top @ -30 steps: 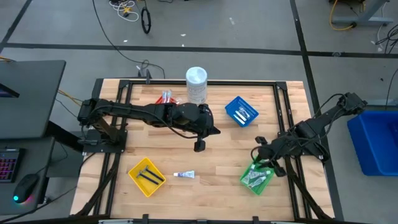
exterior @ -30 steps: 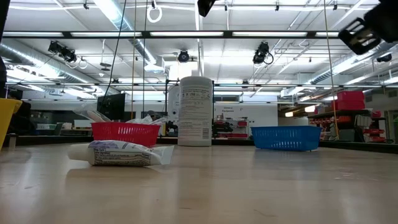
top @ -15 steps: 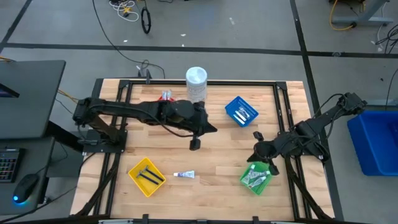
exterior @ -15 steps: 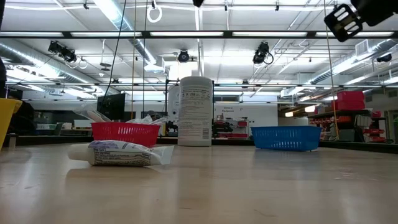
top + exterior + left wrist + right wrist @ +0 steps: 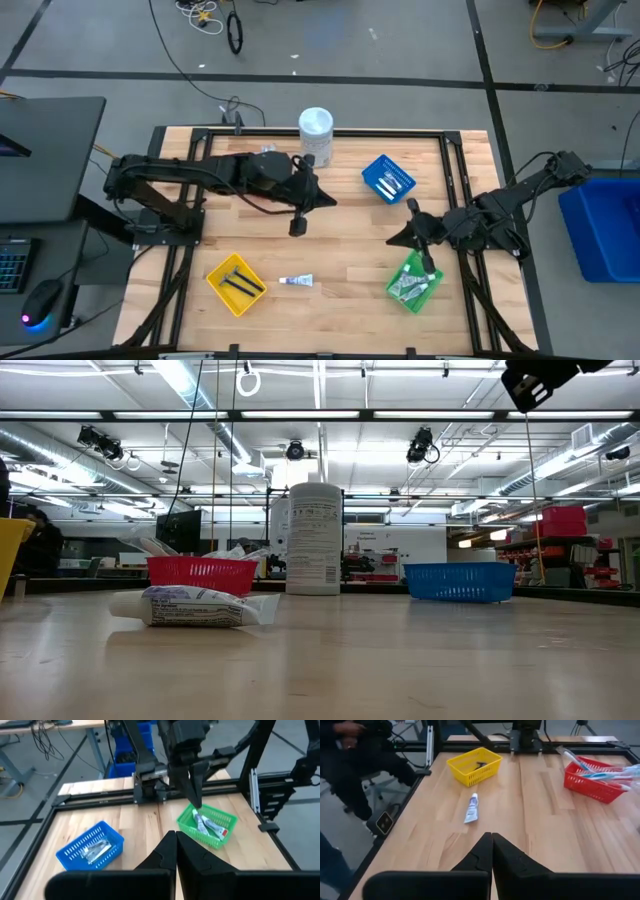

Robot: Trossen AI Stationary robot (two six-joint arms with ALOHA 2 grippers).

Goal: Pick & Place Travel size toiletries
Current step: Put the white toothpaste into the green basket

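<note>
The small white squeeze tube with blue and red print point(image 5: 296, 282) lay flat on the wooden counter point(image 5: 340, 215) beside the yellow plastic basket point(image 5: 236, 283). It looked light, soft and slippery, best pinched across its middle. Both the left tool point(image 5: 296, 227) and right tool point(image 5: 409, 207) hung away from it, fingers together and empty.

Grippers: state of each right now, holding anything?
Left gripper: shut, empty, above the table's middle.
Right gripper: shut, empty, raised beside the green basket.
</note>
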